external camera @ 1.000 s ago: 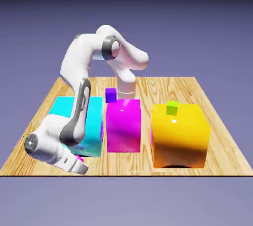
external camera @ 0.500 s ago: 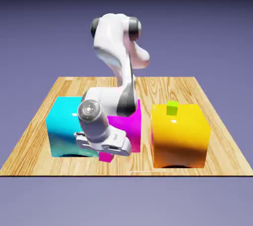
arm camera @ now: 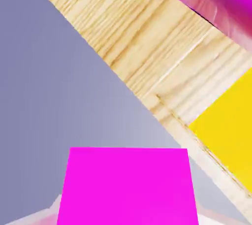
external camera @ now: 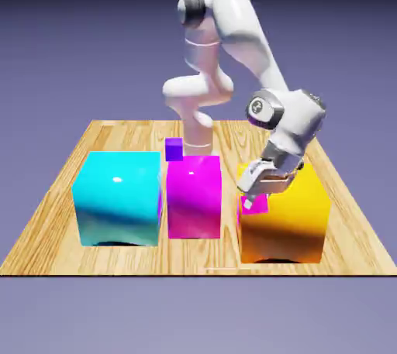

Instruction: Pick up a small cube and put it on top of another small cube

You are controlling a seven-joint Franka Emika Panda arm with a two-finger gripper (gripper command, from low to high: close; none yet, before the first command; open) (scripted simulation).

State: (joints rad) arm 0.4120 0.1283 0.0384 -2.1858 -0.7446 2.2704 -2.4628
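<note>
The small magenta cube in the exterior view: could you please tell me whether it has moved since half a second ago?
Yes: the small magenta cube has shifted toward the exterior view's right, from beside the cyan block to before the yellow-orange block.

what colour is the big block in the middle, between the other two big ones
Magenta block; it shows best in the exterior view.

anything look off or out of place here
Nothing looks spilled or damaged. The tiny magenta cube sits square in the pincer, in front of the big yellow-orange block. The cyan block and large magenta block stand upright.
</note>
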